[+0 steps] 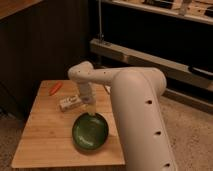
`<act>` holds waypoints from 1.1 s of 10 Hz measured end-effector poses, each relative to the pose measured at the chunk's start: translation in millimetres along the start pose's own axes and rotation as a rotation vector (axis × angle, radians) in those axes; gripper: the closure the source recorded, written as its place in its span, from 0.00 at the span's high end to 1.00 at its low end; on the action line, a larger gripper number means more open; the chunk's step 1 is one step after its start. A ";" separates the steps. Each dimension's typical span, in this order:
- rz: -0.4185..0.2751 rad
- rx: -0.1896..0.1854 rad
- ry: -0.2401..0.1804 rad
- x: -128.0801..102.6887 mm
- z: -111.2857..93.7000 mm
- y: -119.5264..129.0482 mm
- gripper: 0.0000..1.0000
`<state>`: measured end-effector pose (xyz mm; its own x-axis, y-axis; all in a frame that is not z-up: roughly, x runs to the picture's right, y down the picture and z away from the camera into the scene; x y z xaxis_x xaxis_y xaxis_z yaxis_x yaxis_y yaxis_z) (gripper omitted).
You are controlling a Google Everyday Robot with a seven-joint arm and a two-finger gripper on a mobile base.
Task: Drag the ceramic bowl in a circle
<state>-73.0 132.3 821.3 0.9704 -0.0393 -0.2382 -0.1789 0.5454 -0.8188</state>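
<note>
**Green ceramic bowl under the gripper on a wooden table**

Camera view: the ceramic bowl is wide, shallow and glossy dark green, and it lies flat on the wooden table. It sits in the near right part of the tabletop, close to the right edge and a little back from the front edge. The white arm fills the right side of the picture. It bends over the table from the right, and its slimmer end section points down at a slant. The gripper hangs at the tip of that section and meets the bowl at its far rim, on the side away from the camera. Whether the gripper is apart, together or clamped on the rim cannot be told. A pale packet lies on the wood just left of the gripper, near the bowl's far rim but apart from it. Farther back, toward the table's far left corner, lies a small orange object, well apart from the bowl. Behind the table stands a dark wall. A metal shelf runs across to the right of it, and a speckled floor shows beyond the arm.
</note>
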 end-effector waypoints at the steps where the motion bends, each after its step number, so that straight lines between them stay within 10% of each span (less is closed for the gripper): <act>1: -0.001 0.002 0.006 2.0 0.3 0.7 0.05; 11: -0.076 0.017 0.052 -10.5 0.6 16.5 0.05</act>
<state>-86.1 142.3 810.6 0.9713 -0.1246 -0.2025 -0.1015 0.5531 -0.8269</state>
